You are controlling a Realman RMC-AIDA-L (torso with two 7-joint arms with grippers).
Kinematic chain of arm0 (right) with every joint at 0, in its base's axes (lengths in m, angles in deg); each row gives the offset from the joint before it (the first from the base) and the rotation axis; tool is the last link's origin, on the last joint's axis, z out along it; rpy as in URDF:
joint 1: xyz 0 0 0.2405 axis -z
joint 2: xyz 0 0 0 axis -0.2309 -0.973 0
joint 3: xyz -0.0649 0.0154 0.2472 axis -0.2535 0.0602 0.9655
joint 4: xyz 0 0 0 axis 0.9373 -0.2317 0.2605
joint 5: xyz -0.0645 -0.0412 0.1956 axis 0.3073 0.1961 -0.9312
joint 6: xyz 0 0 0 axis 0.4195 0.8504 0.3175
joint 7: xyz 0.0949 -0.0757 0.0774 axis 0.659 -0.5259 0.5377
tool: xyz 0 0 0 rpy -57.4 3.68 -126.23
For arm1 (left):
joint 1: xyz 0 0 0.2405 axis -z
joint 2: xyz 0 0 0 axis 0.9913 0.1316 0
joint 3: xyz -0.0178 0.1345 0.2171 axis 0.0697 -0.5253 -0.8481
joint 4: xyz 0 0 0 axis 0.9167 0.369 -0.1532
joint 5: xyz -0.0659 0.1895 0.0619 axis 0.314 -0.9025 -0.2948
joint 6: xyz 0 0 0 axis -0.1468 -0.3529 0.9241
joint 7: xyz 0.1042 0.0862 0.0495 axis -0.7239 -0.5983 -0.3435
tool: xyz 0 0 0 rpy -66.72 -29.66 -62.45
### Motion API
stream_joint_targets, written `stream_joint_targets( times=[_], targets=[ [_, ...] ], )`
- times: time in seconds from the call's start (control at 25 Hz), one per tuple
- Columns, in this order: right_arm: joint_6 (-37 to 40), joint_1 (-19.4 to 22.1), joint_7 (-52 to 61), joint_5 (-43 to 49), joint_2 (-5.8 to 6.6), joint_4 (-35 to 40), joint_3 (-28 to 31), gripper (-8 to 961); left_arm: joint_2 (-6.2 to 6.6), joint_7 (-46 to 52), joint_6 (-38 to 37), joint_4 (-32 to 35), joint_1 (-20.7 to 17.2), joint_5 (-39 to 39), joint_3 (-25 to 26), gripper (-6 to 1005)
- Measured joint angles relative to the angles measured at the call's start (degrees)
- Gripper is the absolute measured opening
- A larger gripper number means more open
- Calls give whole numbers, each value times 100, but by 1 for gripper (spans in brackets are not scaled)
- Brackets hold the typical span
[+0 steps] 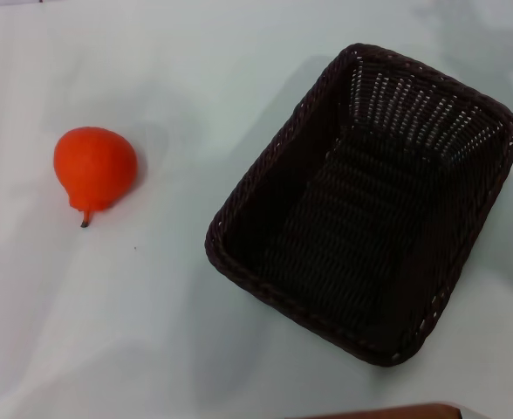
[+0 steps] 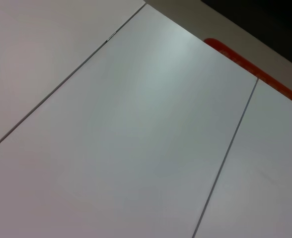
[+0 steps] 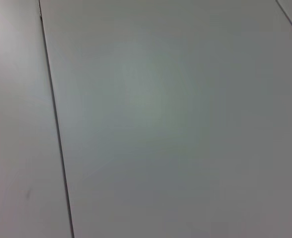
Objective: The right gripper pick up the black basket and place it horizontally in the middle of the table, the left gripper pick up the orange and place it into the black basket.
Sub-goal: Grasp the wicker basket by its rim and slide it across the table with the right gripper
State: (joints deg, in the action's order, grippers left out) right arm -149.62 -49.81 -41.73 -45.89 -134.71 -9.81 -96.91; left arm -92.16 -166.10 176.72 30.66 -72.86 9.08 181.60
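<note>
Head view, black basket: you see the black basket (image 1: 365, 205) standing upright on the table (image 1: 195, 78), on the right half of the view. It sits askew, its long axis running from the near left toward the far right corner.
Head view, basket contents: nothing lies inside; you look straight down onto its bare woven floor, and light shows through the sloped far wall.
Head view, orange: the orange (image 1: 93, 169) rests on the table well apart from the basket, on the left. Its tapered end and short dark stem point toward the near edge.
Head view, near edge: a thin brown strip (image 1: 387, 412) shows at the bottom, right of centre; you cannot tell what it is.
Head view, arms: neither gripper appears here, so you cannot tell whether either set of fingers is apart or together.
Left wrist view: you get only pale flat panels (image 2: 136, 129) split by thin dark seams, with an orange-red strip (image 2: 255, 72) beside a dark band at one edge.
Right wrist view: the same kind of pale panel (image 3: 176, 119) with a dark seam (image 3: 56, 129); no fingers, no basket, no fruit.
</note>
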Motion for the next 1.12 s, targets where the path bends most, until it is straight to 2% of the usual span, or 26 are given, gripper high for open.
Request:
stream_joint_targets(
  times=[0.32, 0.48, 0.56, 0.72, 0.8, 0.88, 1.04, 1.12],
  targets=[
    [101, -30, 0, -1, 5, 25, -112, 809, -3, 0, 24, 0, 0, 0, 0, 870],
    [176, -3, 387, 45, 40, 157, -542, 883, -4, 0, 27, 0, 0, 0, -1, 869],
    [362, 26, 956, 209, 55, 526, -956, 910, -4, 1, 27, -2, 0, 0, 0, 868],
    [1009, 178, 2946, 1191, 99, 1915, -1950, 937, 7, 1, 28, -17, 0, -1, 0, 866],
    [1241, 245, 4330, 2060, 199, 2700, -2424, 936, 13, 1, 22, -38, 0, -1, 0, 866],
    [1221, 268, 5603, 3054, 364, 3408, -2774, 936, 18, 1, 13, -60, 11, -1, 0, 865],
    [562, 141, 7785, 4853, 706, 4481, -3099, 937, 23, 1, -6, -86, 56, -1, 0, 864],
    [99, -20, 8675, 5761, 816, 4982, -3144, 937, 23, 1, -20, -89, 83, -1, -1, 863]
  ],
)
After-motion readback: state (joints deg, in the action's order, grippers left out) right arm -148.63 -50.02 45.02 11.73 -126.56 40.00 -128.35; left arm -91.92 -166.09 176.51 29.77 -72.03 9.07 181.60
